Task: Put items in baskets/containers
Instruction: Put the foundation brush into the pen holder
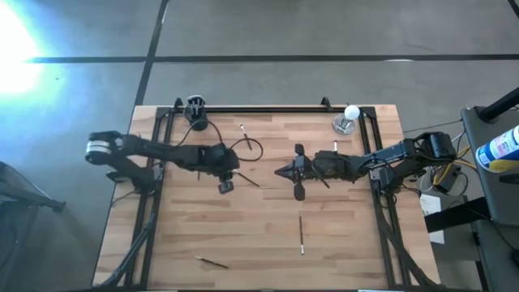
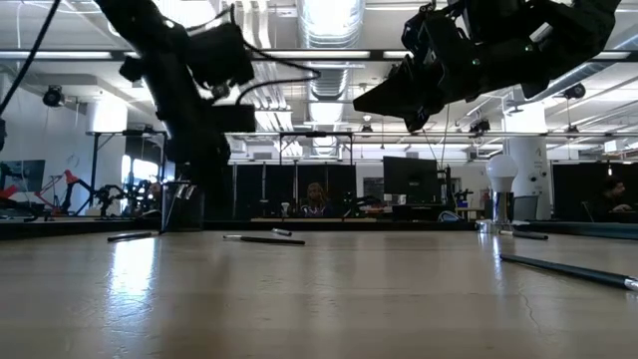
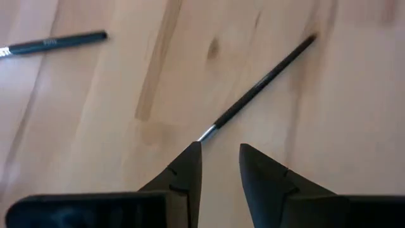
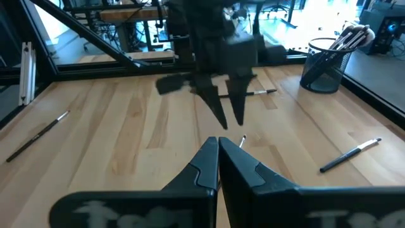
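While hanging point-down over the wooden table [image 1: 268, 259] just left of its middle, grips nothing: left gripper [image 3: 219, 147], fingers [image 3: 190, 166] a narrow gap apart, the pale metal end of a black brush [image 3: 262, 85] just beyond the fingertips, the handle slanting away across the boards. Flat on the wood off to one side of that, well apart, a second black brush [image 3: 54, 43]. Facing it from the right across mid-table, raised clear of the surface, right gripper [image 4: 218, 142], fingers pressed together with nothing seen between them. At the far left corner of the table, beside the black frame rail [image 1: 268, 108], the black mesh cup [image 4: 324, 66], upright, several pale-tipped brushes [image 4: 351, 35] leaning out of its rim. Scattered singly over the light planks, all lying flat: one brush [image 1: 301, 235] near the front, right of centre, running front to back; another [image 1: 211, 261] by the front edge to the left; a short one [image 1: 242, 128] near the far rail; one [image 1: 335, 146] close to the right arm. At the far right corner, a white bulb on a stand [image 1: 349, 118]. Around the table, grey floor; beyond it, at table height, a wide room with rows of bright ceiling lights [image 2: 329, 55], dark desks and screens
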Controlling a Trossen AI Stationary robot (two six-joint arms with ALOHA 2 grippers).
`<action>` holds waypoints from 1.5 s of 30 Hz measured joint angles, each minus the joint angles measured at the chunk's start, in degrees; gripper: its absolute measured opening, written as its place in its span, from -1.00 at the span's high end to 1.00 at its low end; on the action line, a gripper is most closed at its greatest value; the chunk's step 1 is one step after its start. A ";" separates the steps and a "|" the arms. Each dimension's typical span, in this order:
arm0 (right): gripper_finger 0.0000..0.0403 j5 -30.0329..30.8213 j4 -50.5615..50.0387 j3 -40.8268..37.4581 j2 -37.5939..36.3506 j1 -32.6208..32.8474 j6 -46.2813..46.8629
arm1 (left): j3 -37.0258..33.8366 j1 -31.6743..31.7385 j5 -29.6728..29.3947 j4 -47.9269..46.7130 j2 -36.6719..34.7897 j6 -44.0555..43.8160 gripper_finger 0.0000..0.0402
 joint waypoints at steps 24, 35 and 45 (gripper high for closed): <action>0.96 0.00 -0.15 0.00 0.00 0.00 -0.66 | 0.17 5.69 2.08 1.79 8.85 18.86 0.62; 0.96 -0.33 -5.87 0.00 0.00 0.33 0.96 | 2.19 5.72 7.02 -4.32 6.97 12.21 1.00; 0.79 4.00 -15.04 1.02 0.13 3.74 0.60 | 12.54 5.54 18.11 -7.70 5.36 -6.36 1.00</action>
